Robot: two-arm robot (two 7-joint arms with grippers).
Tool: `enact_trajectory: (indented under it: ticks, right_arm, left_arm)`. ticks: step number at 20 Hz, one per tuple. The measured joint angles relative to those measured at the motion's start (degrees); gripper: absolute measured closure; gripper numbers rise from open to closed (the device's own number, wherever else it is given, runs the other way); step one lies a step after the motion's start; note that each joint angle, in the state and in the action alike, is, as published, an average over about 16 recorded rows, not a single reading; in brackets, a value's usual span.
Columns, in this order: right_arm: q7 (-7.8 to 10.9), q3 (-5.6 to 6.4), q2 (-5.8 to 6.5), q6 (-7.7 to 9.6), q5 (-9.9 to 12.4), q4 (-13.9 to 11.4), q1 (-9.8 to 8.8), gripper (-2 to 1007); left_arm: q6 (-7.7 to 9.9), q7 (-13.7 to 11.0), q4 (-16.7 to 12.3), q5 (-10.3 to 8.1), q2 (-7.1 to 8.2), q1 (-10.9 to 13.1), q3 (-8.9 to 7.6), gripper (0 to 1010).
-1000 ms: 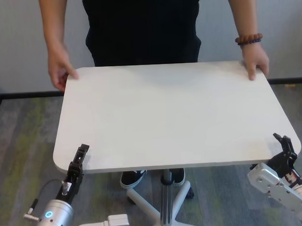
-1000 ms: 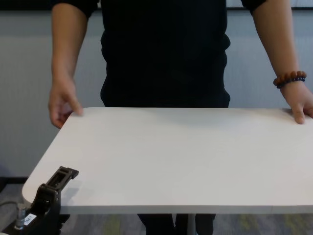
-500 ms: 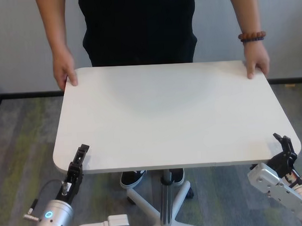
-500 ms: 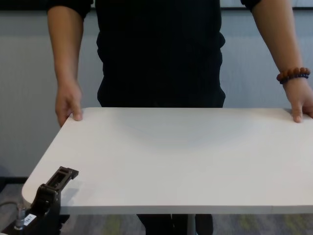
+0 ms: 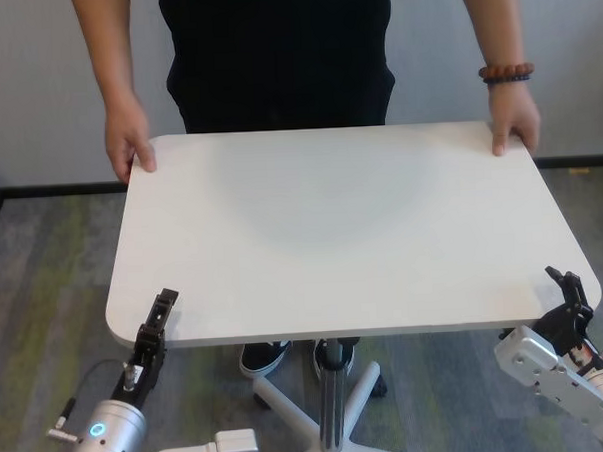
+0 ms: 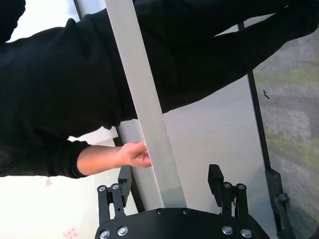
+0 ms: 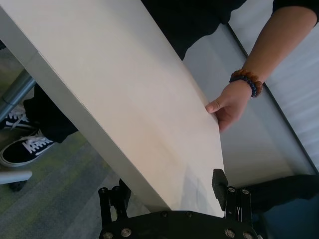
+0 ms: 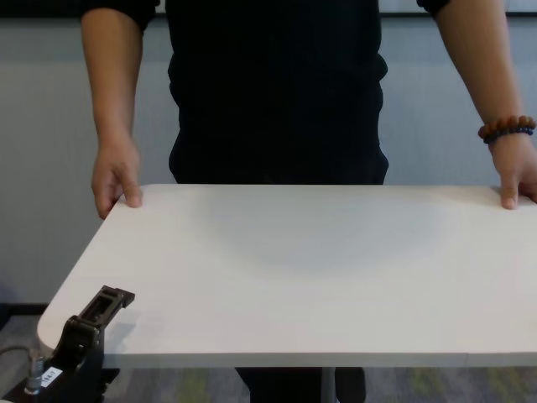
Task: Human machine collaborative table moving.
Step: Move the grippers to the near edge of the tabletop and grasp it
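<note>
grey carpet surrounds the table (image 5: 342, 234); both grippers' jaws spread astride its near edge.

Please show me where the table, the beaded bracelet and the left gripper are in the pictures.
table (image 5: 342, 234), head view, bare middle of the white top.
beaded bracelet (image 5: 506, 73), head view, on the person's wrist.
left gripper (image 6: 169, 180), left wrist view, between its open fingers, astride the table's edge.
</note>
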Motion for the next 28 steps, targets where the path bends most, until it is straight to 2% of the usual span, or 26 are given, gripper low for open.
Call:
enact_trajectory:
  ticks: [6,12,16,24,28]
  right_arm:
    - [0.00,0.00,0.00,0.00,0.00,0.00,0.00,14]
    - [0.00,0.00,0.00,0.00,0.00,0.00,0.00,85]
    - [0.00,0.00,0.00,0.00,0.00,0.00,0.00,174]
    - [-0.02,0.00,0.00,-0.01,-0.02,0.00,0.00,414]
    - [-0.03,0.00,0.00,-0.01,-0.03,0.00,0.00,510]
  left_arm:
    - [0.03,-0.01,-0.03,-0.02,0.02,0.02,0.03,55]
    - [0.05,-0.01,-0.05,-0.04,0.05,0.03,0.05,168]
    - [0.06,-0.01,-0.06,-0.05,0.06,0.03,0.06,287]
    - [0.08,0.01,-0.07,-0.05,0.07,0.03,0.07,546]
    - [0.08,0.02,-0.08,-0.05,0.07,0.03,0.07,640]
